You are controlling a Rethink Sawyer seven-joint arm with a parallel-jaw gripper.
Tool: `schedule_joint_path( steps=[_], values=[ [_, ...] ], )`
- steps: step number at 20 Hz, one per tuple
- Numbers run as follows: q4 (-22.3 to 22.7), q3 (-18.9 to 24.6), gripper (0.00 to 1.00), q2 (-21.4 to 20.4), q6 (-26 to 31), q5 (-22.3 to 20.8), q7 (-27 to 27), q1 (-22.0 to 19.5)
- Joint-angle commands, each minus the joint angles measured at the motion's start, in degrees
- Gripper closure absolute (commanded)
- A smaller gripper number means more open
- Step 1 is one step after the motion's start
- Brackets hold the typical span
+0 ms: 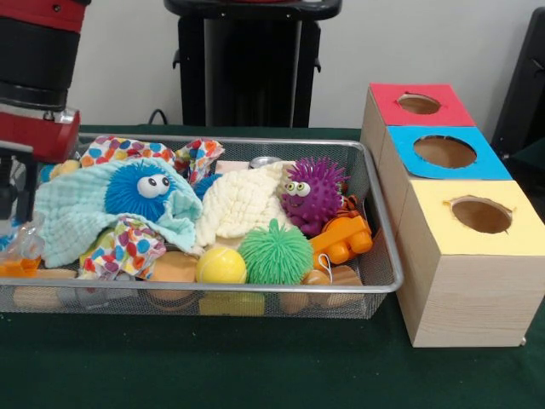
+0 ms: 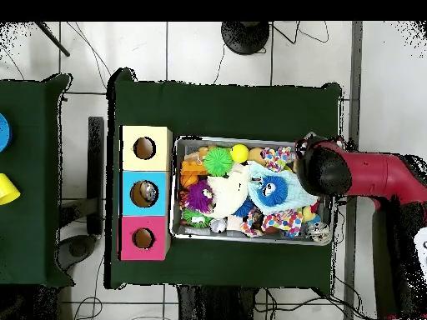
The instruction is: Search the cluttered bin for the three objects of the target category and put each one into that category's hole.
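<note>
Front view: three spiky balls [image 1: 275, 251] in bin [image 1: 385, 256], three holed boxes [image 1: 464, 256]; hand's [image 1: 10, 183] grip unclear.

No readable text, label, brand, number or sign shows on anything.

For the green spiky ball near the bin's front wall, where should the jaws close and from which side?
Come straight down from above on the green spiky ball and close across its round middle. Its top is bare, while the yellow ball, the orange toy and the bin's wire wall crowd its sides.
</note>
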Motion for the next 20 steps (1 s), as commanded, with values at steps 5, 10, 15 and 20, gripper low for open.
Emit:
schedule_joint_path(
  steps=[5,10,15,20],
  values=[
    [6.3,-5.6,1.0,-8.8,13.4,3.1,2.0,7.7],
    [6.1,-7.6,1.0,-9.4,14.1,3.4,3.4,9.9],
    [5.5,-9.0,1.0,-8.6,13.3,3.2,3.6,11.2],
    [5.0,-10.5,1.0,-7.6,11.0,2.0,3.4,12.3]
  ],
)
